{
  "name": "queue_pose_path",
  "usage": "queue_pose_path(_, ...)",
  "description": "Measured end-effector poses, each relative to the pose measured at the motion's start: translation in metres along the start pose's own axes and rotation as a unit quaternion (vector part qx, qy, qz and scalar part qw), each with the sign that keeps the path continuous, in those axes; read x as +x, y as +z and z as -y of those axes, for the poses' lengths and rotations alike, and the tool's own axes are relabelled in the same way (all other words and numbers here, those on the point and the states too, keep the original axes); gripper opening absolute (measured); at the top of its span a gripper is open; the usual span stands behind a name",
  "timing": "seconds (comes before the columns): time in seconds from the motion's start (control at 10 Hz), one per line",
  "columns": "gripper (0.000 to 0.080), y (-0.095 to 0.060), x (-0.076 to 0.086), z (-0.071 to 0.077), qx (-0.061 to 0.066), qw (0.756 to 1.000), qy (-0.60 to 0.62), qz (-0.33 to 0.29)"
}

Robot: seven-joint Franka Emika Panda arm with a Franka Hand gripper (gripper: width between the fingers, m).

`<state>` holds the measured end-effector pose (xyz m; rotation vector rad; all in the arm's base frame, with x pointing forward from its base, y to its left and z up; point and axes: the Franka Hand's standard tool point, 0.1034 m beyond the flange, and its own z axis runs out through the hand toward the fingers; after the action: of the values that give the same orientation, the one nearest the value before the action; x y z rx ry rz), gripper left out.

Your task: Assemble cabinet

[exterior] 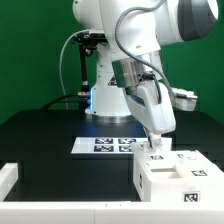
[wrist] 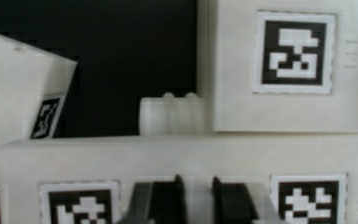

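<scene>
The cabinet (exterior: 175, 178) is a large white box-shaped body with black-and-white tags, at the front on the exterior view's right. My gripper (exterior: 155, 143) comes down onto its far upper edge. In the wrist view the two dark fingers (wrist: 158, 200) stand close together with a white tagged wall of the cabinet (wrist: 87, 165) in the narrow gap between them; the gripper (wrist: 192, 200) looks shut on that wall. A ribbed white part (wrist: 172, 110) shows past this wall. A white face with one tag (wrist: 291, 60) lies beyond.
The marker board (exterior: 105, 145) lies flat on the black table behind the cabinet. A low white rim (exterior: 8, 178) stands at the front on the exterior view's left. Another white tagged part (wrist: 34, 100) shows in the wrist view.
</scene>
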<state>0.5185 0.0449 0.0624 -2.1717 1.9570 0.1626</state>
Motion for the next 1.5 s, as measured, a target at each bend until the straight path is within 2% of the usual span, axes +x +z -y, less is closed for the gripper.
queue_pose_path(0.3,0.0064,0.0,0.0,0.001,0.0,1.0,0.001,0.0)
queue_pose_path(0.9,0.0064,0.004,-0.002,0.053,0.021,1.0,0.001,0.005)
queue_pose_path(1.1,0.0064,0.005,-0.003,0.06,0.029,1.0,0.001,0.0)
queue_pose_path(1.3,0.0064,0.005,-0.004,0.062,0.031,0.999,0.008,-0.001)
queue_pose_path(1.5,0.0064,0.005,-0.003,0.069,0.035,0.999,0.006,-0.002)
